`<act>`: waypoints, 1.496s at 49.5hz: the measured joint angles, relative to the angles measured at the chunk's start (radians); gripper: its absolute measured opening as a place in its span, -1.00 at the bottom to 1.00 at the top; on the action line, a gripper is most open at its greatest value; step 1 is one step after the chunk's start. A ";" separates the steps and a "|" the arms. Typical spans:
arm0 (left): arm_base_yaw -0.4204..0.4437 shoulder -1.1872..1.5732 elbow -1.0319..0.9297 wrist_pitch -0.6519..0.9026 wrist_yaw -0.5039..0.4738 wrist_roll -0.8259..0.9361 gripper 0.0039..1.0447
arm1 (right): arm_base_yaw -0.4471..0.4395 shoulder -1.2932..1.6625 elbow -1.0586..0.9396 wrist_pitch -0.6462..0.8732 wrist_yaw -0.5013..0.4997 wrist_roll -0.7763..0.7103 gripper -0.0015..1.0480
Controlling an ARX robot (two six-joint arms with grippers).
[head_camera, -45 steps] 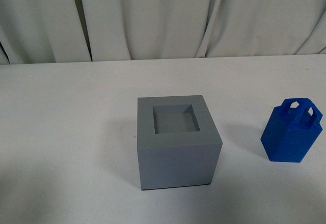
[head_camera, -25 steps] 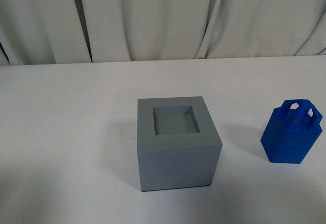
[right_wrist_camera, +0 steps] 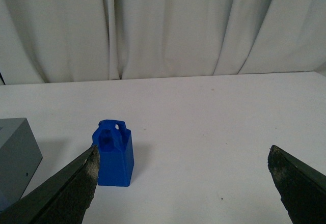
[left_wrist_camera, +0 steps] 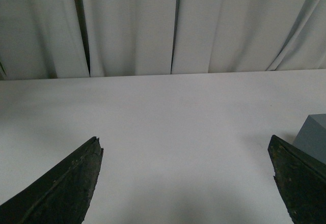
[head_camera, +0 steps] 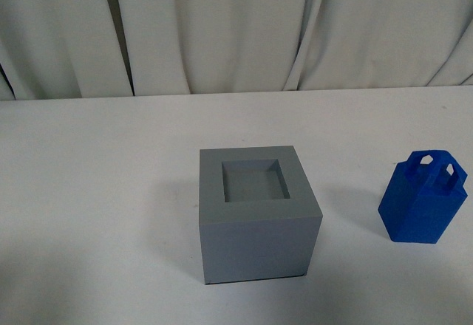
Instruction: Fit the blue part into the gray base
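The gray base (head_camera: 258, 218) stands in the middle of the white table, its square recess facing up and holding nothing. The blue part (head_camera: 423, 198) stands upright on the table to the right of the base, handle loop on top, apart from it. Neither arm shows in the front view. In the right wrist view the blue part (right_wrist_camera: 114, 154) stands just ahead of one fingertip of my open right gripper (right_wrist_camera: 183, 155), with a corner of the gray base (right_wrist_camera: 15, 152) beside it. My left gripper (left_wrist_camera: 186, 145) is open over bare table; an edge of the gray base (left_wrist_camera: 311, 135) shows beside one finger.
The white table (head_camera: 89, 192) runs back to a pale pleated curtain (head_camera: 236, 29) along its far edge.
The front view has shifted slightly: base, blue part and table edge sit a little lower in the picture. The two things keep their places relative to each other.
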 joint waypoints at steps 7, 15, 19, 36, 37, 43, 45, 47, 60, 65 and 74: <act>0.000 0.000 0.000 0.000 0.000 0.000 0.89 | 0.000 0.000 0.000 0.000 0.000 0.000 0.86; 0.000 0.000 0.000 0.000 0.000 0.000 0.89 | 0.000 0.000 0.000 0.000 0.000 0.000 0.86; 0.000 0.000 0.000 0.000 0.000 0.000 0.89 | 0.000 0.000 0.000 0.000 0.000 0.000 0.86; 0.000 0.000 0.000 0.000 -0.002 0.000 0.89 | -0.153 0.308 0.022 0.291 -0.661 -0.064 0.86; 0.000 0.000 0.000 0.000 -0.001 0.000 0.89 | -0.145 0.364 0.031 0.335 -0.682 -0.070 0.86; 0.000 0.000 0.000 0.000 -0.002 0.000 0.89 | -0.088 0.640 0.137 0.431 -0.638 -0.116 0.86; 0.000 0.000 0.000 0.000 -0.001 0.000 0.89 | -0.074 0.711 0.175 0.427 -0.636 -0.135 0.86; 0.000 0.000 0.000 0.000 0.000 0.000 0.89 | -0.057 0.810 0.226 0.412 -0.631 -0.159 0.86; 0.000 0.000 0.000 0.000 0.000 0.000 0.89 | -0.001 1.171 0.632 0.063 -0.675 -0.435 0.86; 0.000 0.000 0.000 0.000 0.000 0.000 0.89 | 0.008 1.287 0.821 -0.180 -0.691 -0.615 0.86; 0.000 0.000 0.000 0.000 0.000 0.000 0.89 | 0.034 1.514 1.160 -0.623 -0.660 -0.968 0.86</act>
